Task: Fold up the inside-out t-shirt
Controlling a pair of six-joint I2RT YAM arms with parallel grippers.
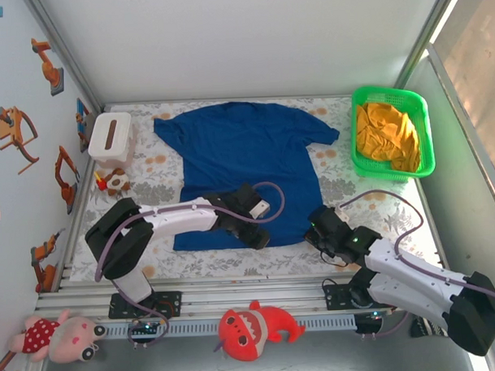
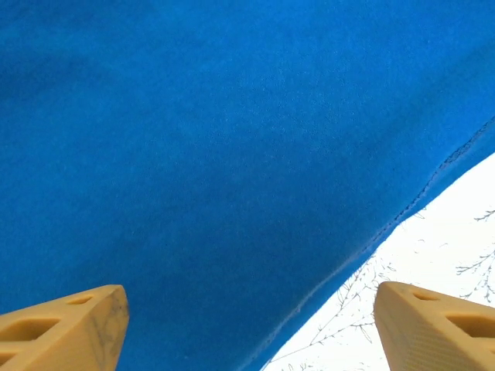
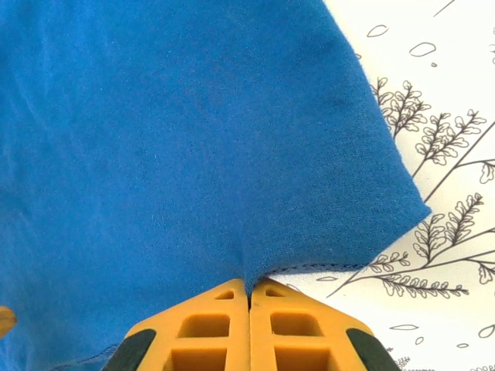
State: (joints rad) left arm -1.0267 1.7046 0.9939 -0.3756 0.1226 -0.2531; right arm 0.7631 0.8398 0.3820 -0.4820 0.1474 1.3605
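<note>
Entry: fold of hem toward collar, grasp stage.

The inside-out t-shirt (image 1: 242, 153) lay spread flat on the bench (image 1: 162, 184), just beside the green basket (image 1: 389, 174), collar at the far side and hem toward the arm bases. The sleeve on the basket side came near the basket's wall without touching it.

Right pincer (image 3: 249, 284): fingers pressed together on the hem at the shirt corner nearer the basket. The cloth puckered into the tips, so I judged it a real pinch on the edge.

Left pincer (image 2: 249, 290): fingers spread wide over the hem farther from the basket, one finger above blue cloth and the other above bare bench, with nothing between them gripped. The stitched edge ran slantwise between the tips.

Judgement: step in hand was securing the second hem grip, and the fold proper had not begun.

Notes for doing it well:
- Lower the left pincer until one tip slides under the edge, then close on the hem. Take all layers, not only the top one.
- Lift both corners together and level.
- Carry the hem away from the arm bases, keeping the cloth taut between the pincers so that no slack bunches mid-shirt.
</note>
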